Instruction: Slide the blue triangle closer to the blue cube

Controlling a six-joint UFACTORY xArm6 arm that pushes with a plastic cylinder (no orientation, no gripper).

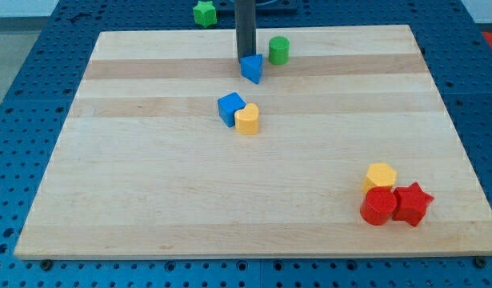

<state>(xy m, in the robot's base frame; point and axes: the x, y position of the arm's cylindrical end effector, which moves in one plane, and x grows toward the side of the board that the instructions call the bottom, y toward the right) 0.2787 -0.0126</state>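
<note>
On the wooden bench (pixel 150 200), going from the view's left: a green star-like block (pixel 204 13) sits off the board at its top edge, around eleven o'clock from the rod. Next comes the blue cube (pixel 230 108), near the board's upper middle, with a yellow heart-shaped block (pixel 247 119) touching it at its four o'clock side. My tip (pixel 245 60) stands just at the top edge of the blue triangle (pixel 252 68), touching or nearly so, roughly at the triangle's eleven o'clock. There is no gripper on this arm (only the straight rod), so nothing opens or closes. A green cylinder (pixel 278 50) stands near the triangle at its two o'clock.

The triangle lies at about one o'clock from the cube, near it but with a clear strip of bare wood between them. I judge the task partly done at best: the tip is placed behind the triangle, and a push toward seven o'clock remains to close the gap.

Far right, at the board's five o'clock corner, a yellow hexagonal block (pixel 380 176), a red cylinder (pixel 378 206) and a red star (pixel 412 203) cluster together, well apart from the work.
</note>
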